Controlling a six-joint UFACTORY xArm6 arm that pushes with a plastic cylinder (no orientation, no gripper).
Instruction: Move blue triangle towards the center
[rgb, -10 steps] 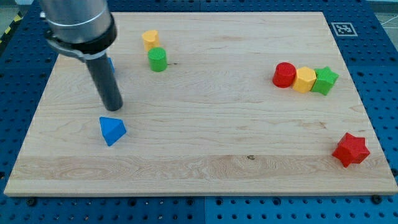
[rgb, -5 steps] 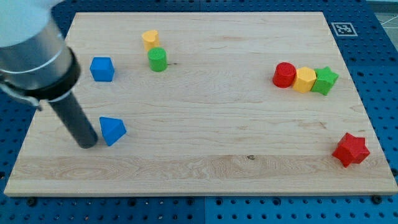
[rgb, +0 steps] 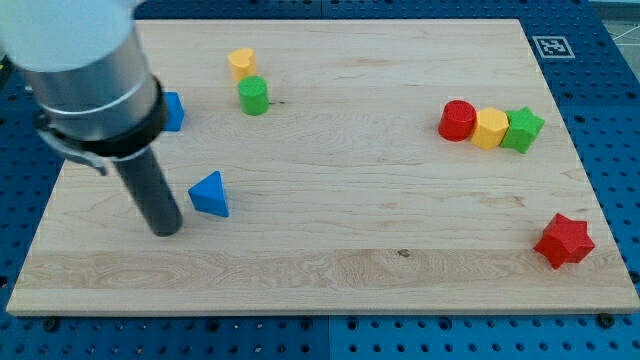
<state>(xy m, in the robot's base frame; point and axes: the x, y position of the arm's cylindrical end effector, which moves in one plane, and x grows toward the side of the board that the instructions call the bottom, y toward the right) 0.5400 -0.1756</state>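
The blue triangle (rgb: 210, 194) lies on the wooden board (rgb: 330, 270), in the board's left half and a little below its middle height, well short of the centre. My tip (rgb: 167, 231) rests on the board just to the view's left of the blue triangle and slightly lower; a narrow strip of wood seems to show between them, though from this angle I cannot be sure they are apart. The arm ends in a plain rod with nothing to open or close, and it holds nothing.

Above the blue triangle, toward the view's top left, a blue block (rgb: 172, 111), probably a cube, is half hidden behind the arm's grey housing. Up and to the right of the triangle, a green cylinder (rgb: 253, 96) stands touching a yellow block (rgb: 241, 64) just above it.

Far to the triangle's right, a red cylinder (rgb: 458, 120), a yellow hexagonal block (rgb: 490, 128) and a green star (rgb: 523, 129) sit in a touching row. A red star (rgb: 564, 240) lies alone, lower right of the triangle, near the board's corner.
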